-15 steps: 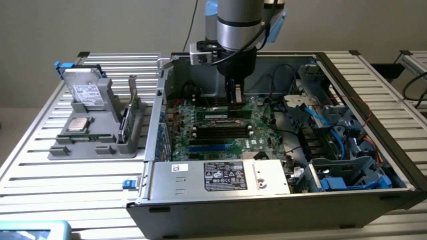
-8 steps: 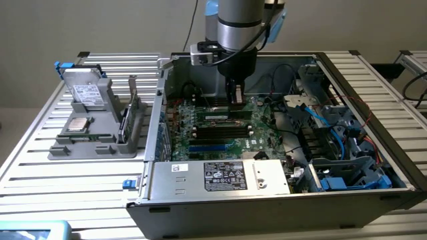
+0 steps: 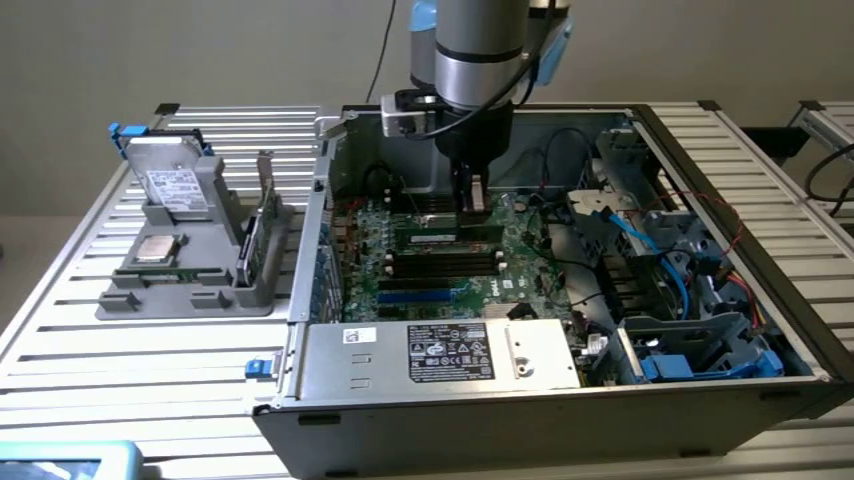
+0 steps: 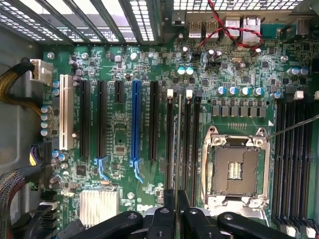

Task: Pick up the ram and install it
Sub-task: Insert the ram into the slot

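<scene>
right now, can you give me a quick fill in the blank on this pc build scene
1. The gripper holds the ___ edge-on at the memory slots.
2. The processor socket beside those slots is ___.
3. Of the long expansion slots, one is white and one is ___.

Missing words: ram; empty; blue.

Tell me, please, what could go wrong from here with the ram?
1. The gripper holds the ram edge-on over closely packed memory slots; a small offset could press it onto a slot wall or into the wrong slot.
2. The open processor socket lies right beside those slots; a slip might damage its contacts.
</scene>
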Available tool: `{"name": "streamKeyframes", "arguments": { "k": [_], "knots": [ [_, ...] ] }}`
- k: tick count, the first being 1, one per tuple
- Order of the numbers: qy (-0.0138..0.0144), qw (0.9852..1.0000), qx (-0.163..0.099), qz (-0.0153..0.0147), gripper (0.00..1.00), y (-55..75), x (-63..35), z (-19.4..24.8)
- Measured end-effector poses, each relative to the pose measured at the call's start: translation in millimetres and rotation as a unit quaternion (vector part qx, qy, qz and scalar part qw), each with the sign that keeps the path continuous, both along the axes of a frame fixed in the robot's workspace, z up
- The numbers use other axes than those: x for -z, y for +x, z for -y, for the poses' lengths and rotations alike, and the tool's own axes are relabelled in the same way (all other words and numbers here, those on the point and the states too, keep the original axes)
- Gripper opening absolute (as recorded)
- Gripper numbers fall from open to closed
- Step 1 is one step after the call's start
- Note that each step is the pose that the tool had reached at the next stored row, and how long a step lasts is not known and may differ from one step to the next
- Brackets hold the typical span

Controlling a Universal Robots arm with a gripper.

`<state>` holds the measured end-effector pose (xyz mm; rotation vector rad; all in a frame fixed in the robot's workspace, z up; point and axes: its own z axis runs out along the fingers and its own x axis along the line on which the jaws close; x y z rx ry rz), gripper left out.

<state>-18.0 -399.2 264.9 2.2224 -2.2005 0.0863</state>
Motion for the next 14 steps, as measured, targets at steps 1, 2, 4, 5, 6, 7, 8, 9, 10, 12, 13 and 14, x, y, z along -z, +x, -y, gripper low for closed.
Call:
{"name": "streamKeyframes", "arguments": {
  "k": [1,2,4,5,6,7,8,9,10,12,13,14],
  "knots": [
    [0.0000,1.0000,0.000,0.0000,0.14,0.0,1.6,0.0],
    [0.0001,1.0000,-0.001,0.0000,0.14,0.0,3.3,0.0],
    [0.0000,1.0000,-0.001,0.0000,0.14,0.0,6.5,0.0],
    [0.0001,1.0000,-0.002,0.0000,0.14,0.0,7.3,0.0],
    [-0.0001,1.0000,-0.002,0.0000,0.14,0.0,7.5,0.1],
    [-0.0002,1.0000,-0.002,0.0000,0.14,-0.1,7.7,0.2],
    [-0.0006,1.0000,-0.002,0.0000,0.14,0.0,8.1,0.1],
    [-0.0013,1.0000,-0.003,0.0000,0.14,0.0,8.6,0.2],
    [-0.0018,1.0000,-0.003,0.0000,0.14,0.0,9.4,0.2],
    [-0.0024,1.0000,-0.003,0.0000,0.14,0.0,11.7,0.2],
    [-0.0025,1.0000,-0.004,0.0000,0.14,0.0,13.0,0.2],
    [-0.0025,1.0000,-0.004,0.0000,0.14,0.0,14.1,0.2]
  ]
}}
